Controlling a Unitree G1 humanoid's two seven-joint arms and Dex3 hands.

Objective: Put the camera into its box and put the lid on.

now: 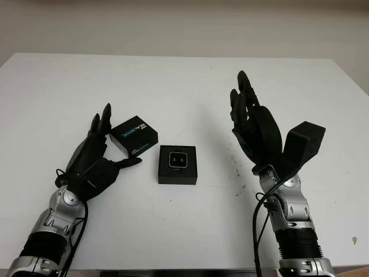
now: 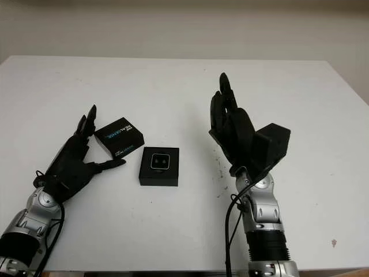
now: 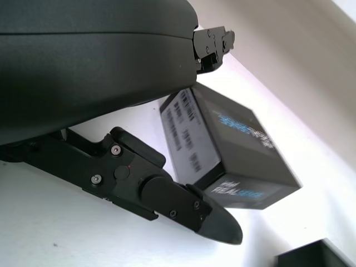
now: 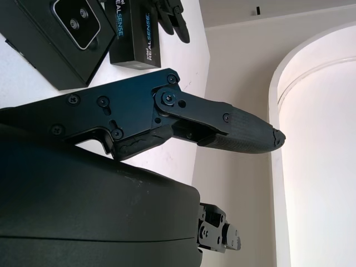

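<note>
— Surface and room?
— White surface [image 1: 184,231], a few dark specks right of centre; a plain pale wall behind its far edge.

— Items on it?
— A black box [image 1: 177,165] near the middle, open-topped, with the camera [image 1: 177,159] seated inside, lenses up. The lid [image 1: 134,136] — black, printed "REALSENSE" — lies just left of the box, apart from it, turned at an angle.

— Robot hands?
— The left robot hand [image 1: 95,158] is open at the lid, fingers on either side of it, holding nothing; contact cannot be confirmed. The right robot hand [image 1: 253,124] is open, raised above the surface well right of the box, fingertips pointing away.

— Clearance?
— Box and lid sit well in from every edge — bare surface beyond, in front and to the right.
</note>
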